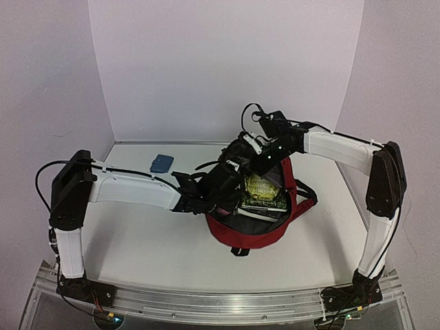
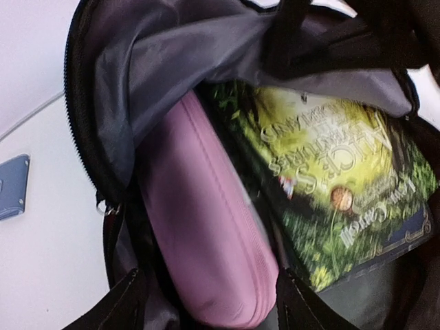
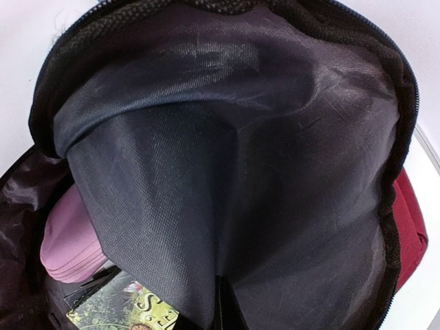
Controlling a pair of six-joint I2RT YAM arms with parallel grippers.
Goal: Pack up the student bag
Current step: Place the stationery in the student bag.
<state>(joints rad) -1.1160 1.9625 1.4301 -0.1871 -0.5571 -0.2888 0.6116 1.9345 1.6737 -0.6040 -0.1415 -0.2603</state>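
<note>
The left pincer (image 1: 221, 198) reaches in from the left side, seen from above, into the open mouth of the student bag (image 1: 254, 234). The dark red bag lies on the white table (image 1: 137, 234), a little right of the middle. The right pincer (image 1: 242, 159) is at the far rim of the bag and holds it up. A green book (image 1: 262, 189) shows inside the bag. A small blue thing (image 1: 161, 163) lies near the back wall, well apart from the bag. In the left wrist view, the left pincer's fingers (image 2: 134, 302) stand apart, and a pink pencil case (image 2: 206, 234) lies between them inside the bag. It is not clear if they touch it. The book (image 2: 330, 185) lies just beside the case, and its cover reads Alice's Adventures in Wonderland. In the right wrist view, the right pincer (image 3: 220, 302) is squeezed together on the bag's grey lining (image 3: 240, 172), which spreads wide above it. The pink case (image 3: 69, 234) and a corner of the book (image 3: 117, 306) peek out at the lower left.
</note>
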